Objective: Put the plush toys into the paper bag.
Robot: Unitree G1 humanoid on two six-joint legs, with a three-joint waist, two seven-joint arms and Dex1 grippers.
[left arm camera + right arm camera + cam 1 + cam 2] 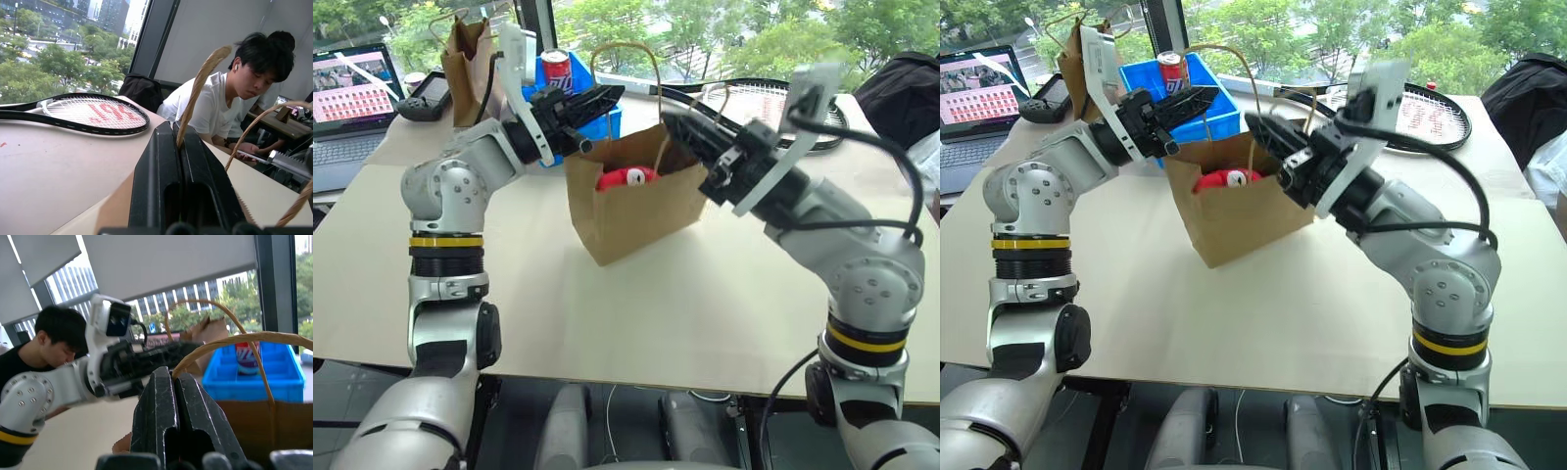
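The wide light-brown kraft paper bag [631, 211] sits on the counter [607, 304] right between my hands, with the red pepper-shaped plush toy [626, 178] already inside. My left hand [592, 103] is pinched on one tan cord handle [198, 90], my right hand [685, 132] on the other. Best bet, I reckon: lift evenly so it doesn't tip. Can't spot the lime-green one.

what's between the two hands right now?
The open top of the light-brown kraft paper bag, each hand shut on a cord handle: left hand, right hand. The red pepper-shaped plush toy lies inside, seen from the head.
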